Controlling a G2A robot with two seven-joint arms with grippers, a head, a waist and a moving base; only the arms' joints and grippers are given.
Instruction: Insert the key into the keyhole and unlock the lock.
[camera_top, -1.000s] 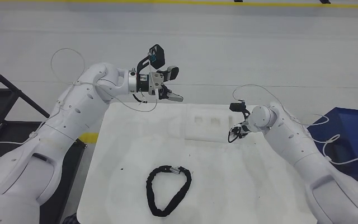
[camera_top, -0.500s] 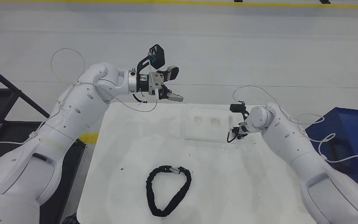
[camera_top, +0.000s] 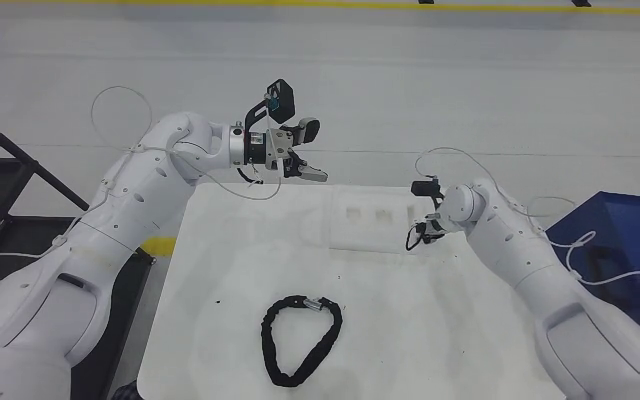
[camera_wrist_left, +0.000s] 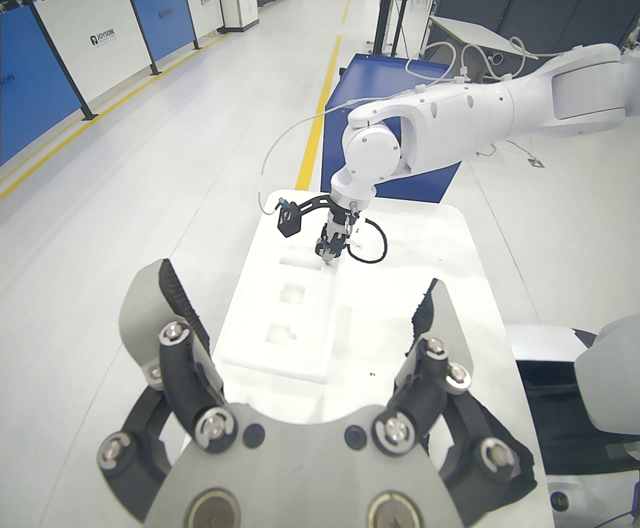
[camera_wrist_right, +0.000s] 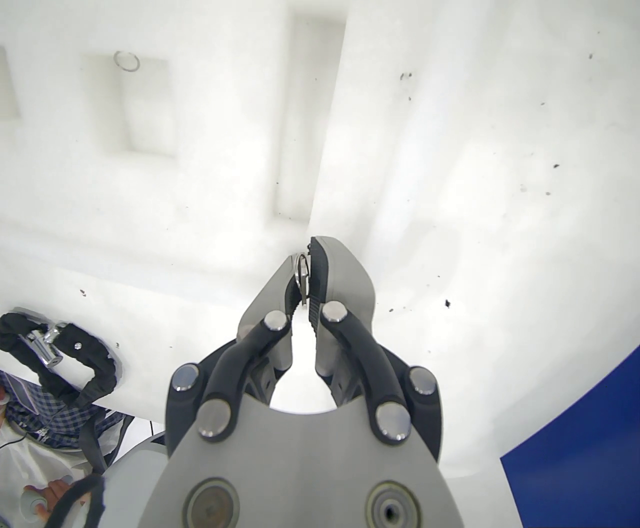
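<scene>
Here, pinched the key (camera_wrist_right: 301, 277) in the right claw (camera_wrist_right: 305, 250) at two o'clock on the surface (camera_top: 450, 340), held the left claw (camera_wrist_left: 299, 275) spread at eleven, lock (camera_top: 300, 340) at seven.

A white table (camera_top: 450, 330) carries a foam tray (camera_top: 375, 236) and a black chain lock (camera_top: 268, 340).

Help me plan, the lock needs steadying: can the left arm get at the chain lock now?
Probably yes: the left gripper hangs open, the chain lock lies alone on bare table, and the right gripper holds the key at the foam tray.
</scene>
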